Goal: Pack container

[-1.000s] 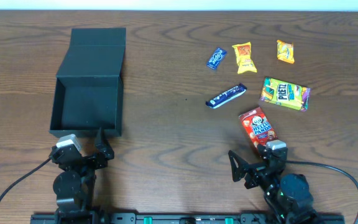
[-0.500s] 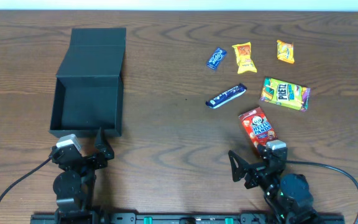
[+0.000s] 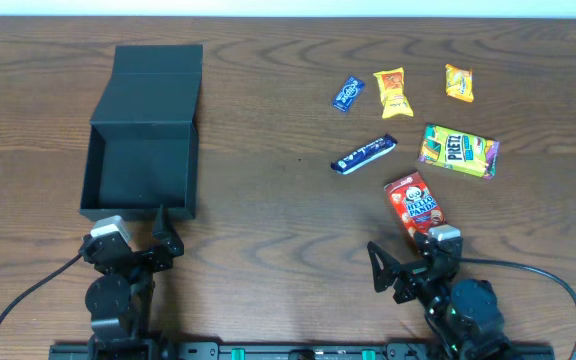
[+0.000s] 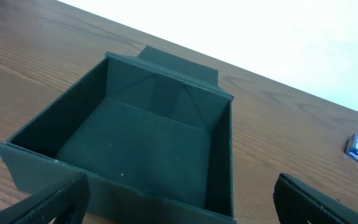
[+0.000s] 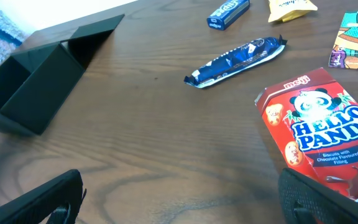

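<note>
The dark container (image 3: 140, 171) stands at the left of the table, its flap lid (image 3: 158, 93) folded back flat behind it; its inside (image 4: 135, 146) holds nothing. My left gripper (image 3: 136, 232) rests open just in front of the container's near wall (image 4: 123, 186). Open as well, my right gripper (image 3: 411, 250) sits at the front right, one fingertip (image 5: 328, 199) beside the red Hello Panda box (image 3: 414, 205) (image 5: 319, 127). Nothing lies between either pair of jaws.
Snacks lie scattered at the right: a dark blue bar (image 3: 364, 154) (image 5: 236, 58), a small blue packet (image 3: 347, 94), an orange packet (image 3: 393, 92), a yellow packet (image 3: 458, 82) and a green-yellow Pretz box (image 3: 458, 150).
</note>
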`<state>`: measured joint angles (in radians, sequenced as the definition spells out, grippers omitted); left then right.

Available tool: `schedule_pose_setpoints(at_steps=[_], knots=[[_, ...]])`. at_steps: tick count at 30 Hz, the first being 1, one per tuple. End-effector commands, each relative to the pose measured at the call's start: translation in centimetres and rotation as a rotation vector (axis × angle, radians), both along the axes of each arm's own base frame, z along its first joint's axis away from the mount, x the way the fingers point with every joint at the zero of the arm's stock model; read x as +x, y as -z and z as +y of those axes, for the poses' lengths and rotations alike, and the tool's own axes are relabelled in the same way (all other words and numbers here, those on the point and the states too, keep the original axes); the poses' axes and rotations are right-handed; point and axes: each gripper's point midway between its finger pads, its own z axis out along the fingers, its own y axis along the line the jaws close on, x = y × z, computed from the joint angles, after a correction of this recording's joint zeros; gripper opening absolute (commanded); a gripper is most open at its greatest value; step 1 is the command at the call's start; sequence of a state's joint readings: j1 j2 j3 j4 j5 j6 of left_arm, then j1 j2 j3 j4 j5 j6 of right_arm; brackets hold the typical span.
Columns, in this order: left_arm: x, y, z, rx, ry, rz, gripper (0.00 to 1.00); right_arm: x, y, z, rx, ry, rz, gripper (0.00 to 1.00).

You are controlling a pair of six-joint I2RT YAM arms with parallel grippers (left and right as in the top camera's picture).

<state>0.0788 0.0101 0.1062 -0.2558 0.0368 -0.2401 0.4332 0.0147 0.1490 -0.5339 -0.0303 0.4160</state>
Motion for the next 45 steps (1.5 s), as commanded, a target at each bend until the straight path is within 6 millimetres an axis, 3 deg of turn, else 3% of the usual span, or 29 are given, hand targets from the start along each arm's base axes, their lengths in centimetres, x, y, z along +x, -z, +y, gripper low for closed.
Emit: schedule_pose_setpoints(at_steps=[1,5,9,15,21,31,34,37,40,45], knots=[[0.0,1.0,0.3,-0.035,-0.025,0.012,0.95,0.1,0.1,-0.3,-0.011,0.009,-0.009,0.99],[0.1,1.0,-1.3,-0.200,0.029,0.005,0.95,0.1,0.1,-0.3,-0.010,0.009,-0.009,0.99],[0.1,0.8,-3.4,-0.232,0.145,0.008,0.95,0.1,0.1,-0.3,-0.010,0.009,-0.009,0.99],[0.6,-2.7,-3.5,-0.129,0.185,-0.126,0.95,0.1,0.1,-0.3,-0.011,0.009,-0.009,0.99],[1.0,-5.5,-2.4,-0.009,0.147,-0.113,0.96,0.1,0.1,-0.3,-0.010,0.009,-0.009,0.99],[6.5,-8.0,-1.7,0.099,0.174,0.140,0.96,0.1,0.1,-0.3,-0.011,0.009,-0.009,0.99],[8.4,-7.6,-1.7,0.095,0.186,0.248,0.95,0.1,0.1,-0.3,-0.011,0.009,-0.009,0.99],[10.2,-5.8,-2.0,0.155,0.192,0.392,0.95,0.1,0.1,-0.3,-0.010,0.009,-0.009,0.99],[11.1,-2.7,-2.4,0.239,0.184,0.542,0.95,0.1,0.1,-0.3,-0.010,0.009,-0.009,0.99],[11.2,2.8,-3.9,0.203,0.259,0.713,0.95,0.1,0.1,-0.3,-0.011,0.009,-0.009,0.99]])
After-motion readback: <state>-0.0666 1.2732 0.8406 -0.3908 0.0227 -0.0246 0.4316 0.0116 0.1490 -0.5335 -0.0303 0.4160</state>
